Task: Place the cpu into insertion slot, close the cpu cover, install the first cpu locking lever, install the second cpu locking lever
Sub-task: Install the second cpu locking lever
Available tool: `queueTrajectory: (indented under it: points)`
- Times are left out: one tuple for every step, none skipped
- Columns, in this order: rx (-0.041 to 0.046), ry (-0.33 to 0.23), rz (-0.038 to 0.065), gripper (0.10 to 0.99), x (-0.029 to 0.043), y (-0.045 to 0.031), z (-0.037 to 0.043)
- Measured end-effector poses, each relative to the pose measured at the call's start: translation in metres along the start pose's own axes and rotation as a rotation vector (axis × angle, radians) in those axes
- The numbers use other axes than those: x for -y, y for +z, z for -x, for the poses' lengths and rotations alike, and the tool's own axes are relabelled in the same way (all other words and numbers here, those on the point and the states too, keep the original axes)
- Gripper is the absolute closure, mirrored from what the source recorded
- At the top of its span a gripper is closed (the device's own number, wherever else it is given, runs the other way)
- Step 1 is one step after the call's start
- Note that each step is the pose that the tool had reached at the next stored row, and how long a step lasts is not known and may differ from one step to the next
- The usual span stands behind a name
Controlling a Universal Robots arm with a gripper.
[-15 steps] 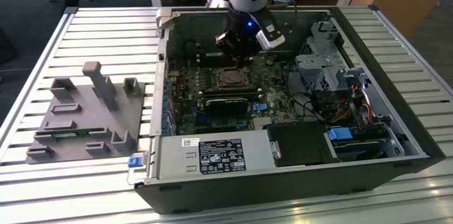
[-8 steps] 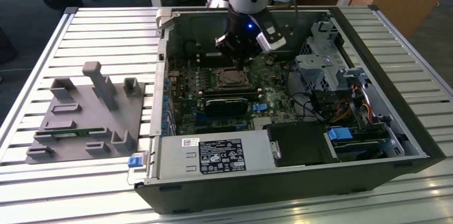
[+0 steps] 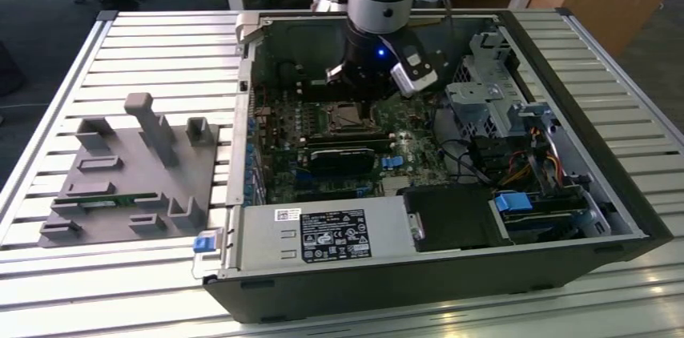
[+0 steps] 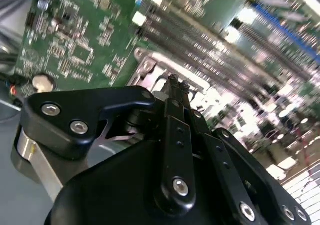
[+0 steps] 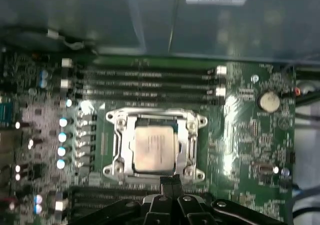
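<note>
A robot arm reaches down into an open computer case point(image 3: 598, 194) lying on its side on a slatted metal desk point(image 3: 160, 42), the claw point(image 5: 169, 185) poised just above the motherboard point(image 5: 240, 150). In the first wrist view, the cpu point(image 5: 154, 146) sits seated in the insertion slot point(image 5: 186, 148) near the middle of the board, its dull silver top showing through the square window of the cpu cover point(image 5: 156, 120), which lies flat over it inside the metal frame. The claw's dark fingertips point(image 5: 169, 181) are drawn together and hold nothing, their tip hanging at the edge of the socket frame on the side next to a bank of long memory slots point(image 5: 150, 82). The second wrist view shows the same narrow fingertips point(image 4: 176, 87) pressed close together over the bright metal of the socket frame point(image 4: 150, 70). A round coin battery point(image 5: 269, 101) lies on the board well apart from the socket, towards the drive bays. In the exterior view, a grey plastic fixture point(image 3: 134, 174) with upright posts stands on the desk beside the case, towards the exterior view's left, and the power supply point(image 3: 320, 235) fills the case's near corner.
</note>
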State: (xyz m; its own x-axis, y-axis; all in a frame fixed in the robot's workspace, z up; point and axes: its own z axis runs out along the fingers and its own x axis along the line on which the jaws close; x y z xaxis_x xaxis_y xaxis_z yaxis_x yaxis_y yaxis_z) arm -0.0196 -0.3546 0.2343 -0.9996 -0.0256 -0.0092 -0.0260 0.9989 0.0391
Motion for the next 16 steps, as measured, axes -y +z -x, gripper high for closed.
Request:
queueTrajectory:
  points:
    - [0.0, 0.0, 0.0, 0.98, 0.0032, -0.0001, -0.0001]
    - [0.0, 0.0, 0.0, 0.98, 0.0061, -0.0001, -0.0001]
    - [0.0, 0.0, 0.0, 0.98, 0.0082, -0.0001, -0.0003]
    - [0.0, 0.0, 0.0, 0.98, 0.0094, -0.0001, -0.001]
    - [0.0, 0.0, 0.0, 0.98, 0.0099, 0.0, -0.0038]
    - [0.0, 0.0, 0.0, 0.98, 0.0104, 0.0004, -0.012]
    - [0.0001, 0.0, 0.001, 0.98, 0.0109, 0.0007, -0.0155]
    - [0.0001, -0.001, 0.001, 0.98, 0.0112, 0.001, -0.0193]
    - [0.0, -0.001, 0.001, 0.98, 0.0114, 0.0013, -0.0235]
    - [0.0, -0.001, 0.001, 0.98, 0.0115, 0.0017, -0.0276]
    - [0.0, -0.002, 0.001, 0.98, 0.0116, 0.0022, -0.031]
    - [0.0, -0.003, 0.002, 0.98, 0.0117, 0.0032, -0.0336]
    - [0.0001, -0.003, 0.002, 0.98, 0.0118, 0.0049, -0.0353]
    - [-0.0001, -0.004, 0.002, 0.98, 0.0119, 0.0066, -0.036]
    - [-0.0003, -0.004, 0.002, 0.98, 0.012, 0.0084, -0.0363]
    - [-0.0004, -0.005, 0.002, 0.98, 0.012, 0.0102, -0.0365]
